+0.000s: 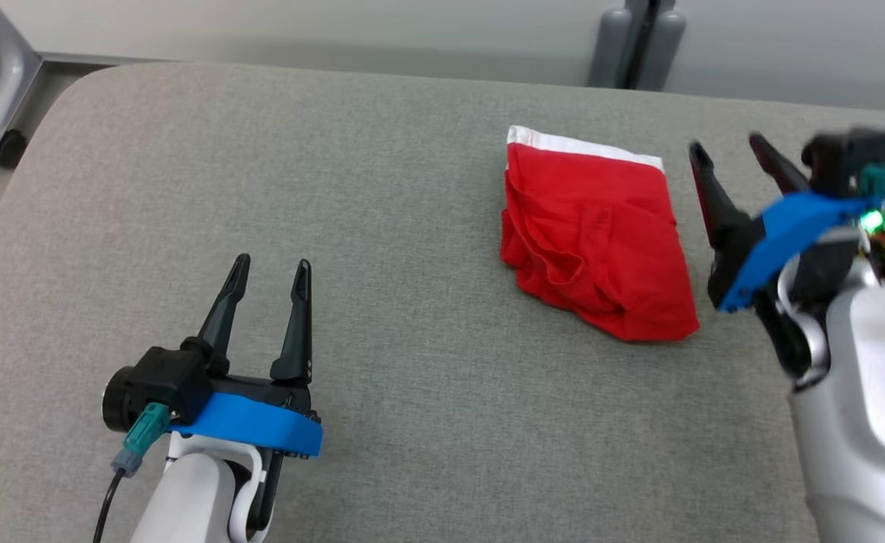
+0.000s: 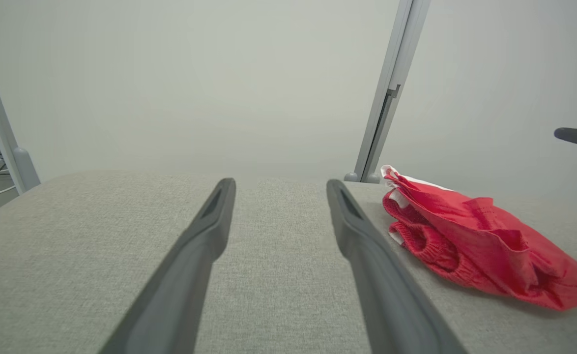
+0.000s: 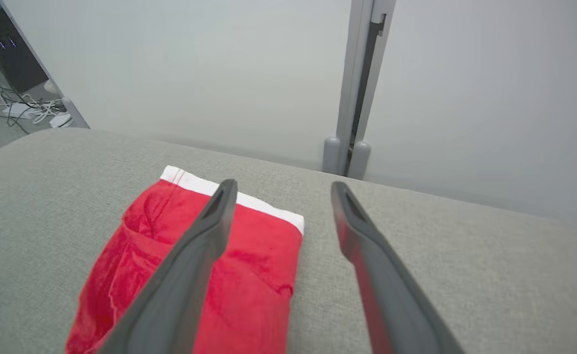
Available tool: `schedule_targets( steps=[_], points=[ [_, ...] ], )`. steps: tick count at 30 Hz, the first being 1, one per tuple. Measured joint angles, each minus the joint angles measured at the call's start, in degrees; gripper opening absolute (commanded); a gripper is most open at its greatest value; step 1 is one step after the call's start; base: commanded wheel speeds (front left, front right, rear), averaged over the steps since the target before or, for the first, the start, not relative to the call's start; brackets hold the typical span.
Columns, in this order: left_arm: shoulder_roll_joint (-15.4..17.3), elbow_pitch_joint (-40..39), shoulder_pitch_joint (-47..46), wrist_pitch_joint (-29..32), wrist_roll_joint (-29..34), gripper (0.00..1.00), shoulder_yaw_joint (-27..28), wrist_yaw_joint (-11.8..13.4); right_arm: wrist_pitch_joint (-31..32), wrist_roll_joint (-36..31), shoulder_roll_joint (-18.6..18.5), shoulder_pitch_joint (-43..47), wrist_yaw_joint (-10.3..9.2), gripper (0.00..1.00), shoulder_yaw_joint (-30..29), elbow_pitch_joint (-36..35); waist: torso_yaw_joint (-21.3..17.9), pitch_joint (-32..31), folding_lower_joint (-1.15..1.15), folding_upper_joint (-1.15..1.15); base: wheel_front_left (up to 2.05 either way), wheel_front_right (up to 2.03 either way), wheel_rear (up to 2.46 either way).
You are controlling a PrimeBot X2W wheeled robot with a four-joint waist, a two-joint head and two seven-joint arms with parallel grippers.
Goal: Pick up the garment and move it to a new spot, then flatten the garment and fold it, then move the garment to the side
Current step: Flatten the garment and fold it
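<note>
Grey woven fabric covers the surface [image 1: 412,392], which is rounded at its far left corner. Nearest, toward the near left corner, the left claw [image 1: 273,262] hangs over bare fabric. Its two dark fingers are spread with nothing between them and point toward the far edge. At the right edge the right claw [image 1: 727,143] is likewise released, its fingers wide apart and empty, tips aimed at the far edge.

The garment [image 1: 601,234], red with a white waistband [image 1: 586,148], lies folded into a rumpled rectangle in the far right part of the surface. Its waistband is turned to the far edge and lies close to it. The garment sits just beside the right claw, on that claw's left, with a strip of bare fabric between them. In the right wrist view the claw's left finger crosses in front of the red cloth, and the other finger stands over bare grey. The left claw is well apart from the garment, off toward the near left.

Beyond the far edge a grey upright post [image 1: 638,38] stands against a pale wall [image 1: 299,30]. Past the far left corner a metal frame leg [image 1: 5,75] with a castor rests on the floor, and the right wrist view shows loose cables [image 3: 23,105] lying there.
</note>
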Motion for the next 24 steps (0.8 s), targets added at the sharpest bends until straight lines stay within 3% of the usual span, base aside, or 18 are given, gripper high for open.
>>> schedule_targets(
  steps=[3,4,5,13,17,24],
  points=[
    [0.0,-0.26,0.02,0.0,0.01,1.0,-0.22,0.0,-3.52,-3.6,-0.1,3.68,0.01,1.0,-0.81,0.38,-0.71,-0.1,-0.01,0.0,0.0,0.0,0.0],
    [0.0,-0.36,0.02,0.0,0.01,1.0,-0.33,0.0,-4.66,-4.65,0.18,4.27,0.01,0.58,-0.78,1.23,-0.75,0.19,0.0,0.0,0.0,0.0,0.0],
    [0.04,-0.43,0.01,0.0,0.01,1.0,-0.41,0.0,-5.75,-5.98,0.45,4.54,0.0,0.0,-0.18,2.48,-0.77,0.52,0.0,0.0,0.0,0.0,0.0],
    [0.34,-0.02,-1.48,0.0,0.05,1.0,-2.16,0.0,-12.27,-10.37,3.23,1.18,0.01,0.0,4.39,16.47,0.94,2.4,0.0,0.0,0.0,0.0,0.0],
    [0.4,0.49,-1.67,0.0,-0.02,1.0,-2.75,0.0,-12.27,-0.59,3.59,0.77,0.02,0.0,14.51,19.86,2.08,1.85,0.0,0.0,0.0,0.0,0.0],
    [0.81,0.96,-1.32,0.0,-0.03,1.0,-1.69,0.0,-9.49,12.88,3.72,3.17,0.01,0.0,31.58,16.84,1.34,-0.03,0.0,0.0,0.0,0.0,0.0]
  ],
)
